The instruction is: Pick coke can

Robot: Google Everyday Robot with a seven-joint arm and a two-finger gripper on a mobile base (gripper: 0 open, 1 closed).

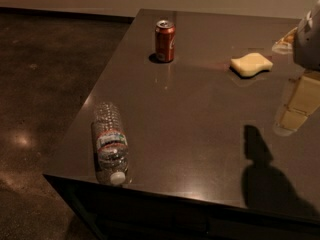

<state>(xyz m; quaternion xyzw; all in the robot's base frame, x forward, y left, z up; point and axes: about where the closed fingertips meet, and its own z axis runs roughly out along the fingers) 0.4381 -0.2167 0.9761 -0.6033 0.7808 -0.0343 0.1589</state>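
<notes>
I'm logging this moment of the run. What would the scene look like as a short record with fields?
target: coke can, upright, far left part of the table
bottle: water bottle, lying on its side by the near left edge, cap toward the front
sponge: yellow sponge, flat, right of the can
claw: claw, at the right edge of view, above the table, well apart from the can
</notes>
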